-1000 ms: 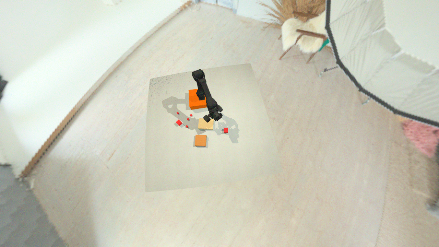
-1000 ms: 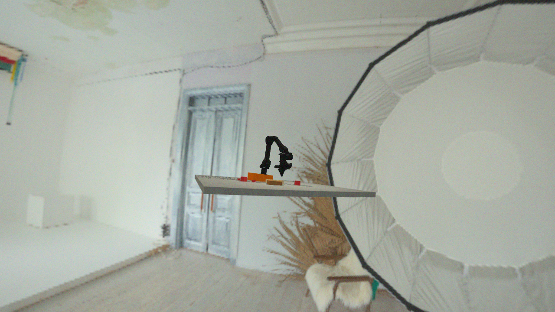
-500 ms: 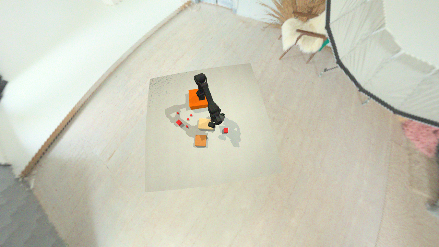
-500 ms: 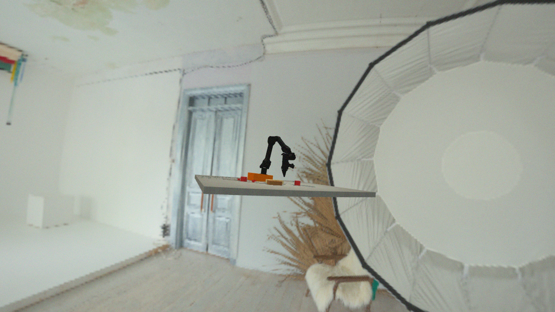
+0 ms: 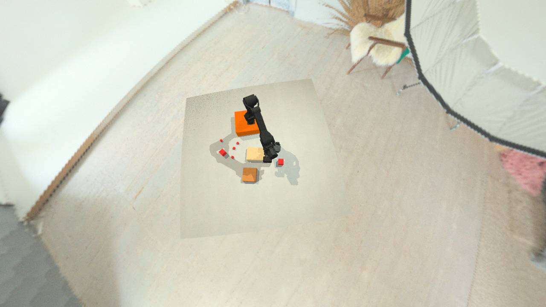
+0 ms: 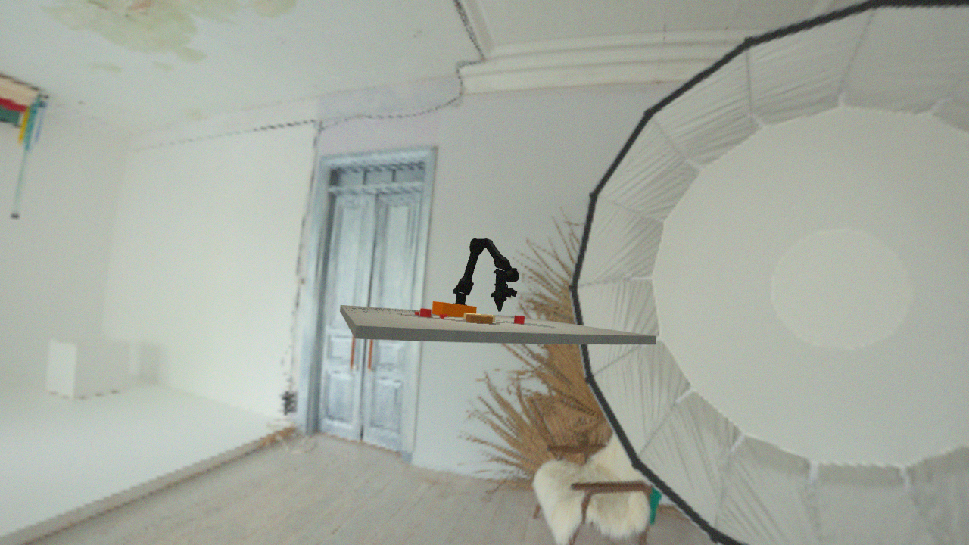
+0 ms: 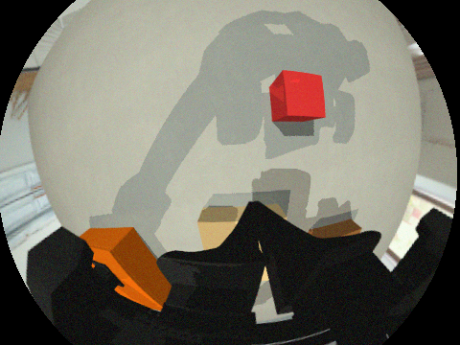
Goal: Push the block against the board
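Note:
The square block [image 5: 249, 174] [image 6: 478, 320] [image 7: 341, 228] is brown-orange and lies flat on the table. The board [image 5: 253, 153] [image 7: 217, 232] is pale yellow and lies between the block and the orange box. A strip of table shows between board and block, so they are apart. Their facing sides look roughly parallel. My gripper [image 5: 267, 159] [image 6: 500, 309] [image 7: 253, 206] is shut and empty, pointing down above the table near the board's right end. It hides that end in the top view, and its fingers cover much of the board and block in the wrist view.
A red cube [image 5: 280, 161] [image 6: 518, 319] [image 7: 303, 98] stands right of the board. Another red cube [image 5: 222, 152] [image 6: 425, 312] and several tiny red cubes lie to its left. The orange box [image 5: 244, 128] [image 6: 452, 309] [image 7: 139, 264] sits under the arm's base, on the grey table [image 5: 213, 213] [image 6: 542, 336].

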Robot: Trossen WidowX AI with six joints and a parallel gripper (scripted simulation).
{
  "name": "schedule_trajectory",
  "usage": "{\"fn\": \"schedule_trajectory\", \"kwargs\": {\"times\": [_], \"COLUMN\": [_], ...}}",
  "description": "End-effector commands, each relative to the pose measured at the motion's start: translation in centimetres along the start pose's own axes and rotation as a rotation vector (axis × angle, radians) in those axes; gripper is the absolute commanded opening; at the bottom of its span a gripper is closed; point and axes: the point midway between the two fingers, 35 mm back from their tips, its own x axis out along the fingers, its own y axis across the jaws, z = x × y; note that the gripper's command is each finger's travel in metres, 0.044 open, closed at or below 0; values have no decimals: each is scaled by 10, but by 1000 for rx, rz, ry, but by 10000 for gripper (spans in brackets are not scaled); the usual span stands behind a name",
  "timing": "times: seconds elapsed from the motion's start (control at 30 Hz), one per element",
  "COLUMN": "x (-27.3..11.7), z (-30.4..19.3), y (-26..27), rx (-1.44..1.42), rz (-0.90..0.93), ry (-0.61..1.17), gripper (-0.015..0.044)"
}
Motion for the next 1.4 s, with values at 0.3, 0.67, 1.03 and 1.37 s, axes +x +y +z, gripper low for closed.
{"fn": "schedule_trajectory", "kwargs": {"times": [0.3, 0.67, 1.03, 1.37], "x": [45, 45, 45, 45], "z": [-8, -26, -44, -39], "y": [6, 5, 6, 4], "rx": [-7, -7, -7, -7], "rz": [24, 23, 23, 23], "ry": [17, 19, 21, 20], "gripper": [0, 0, 0, 0]}}
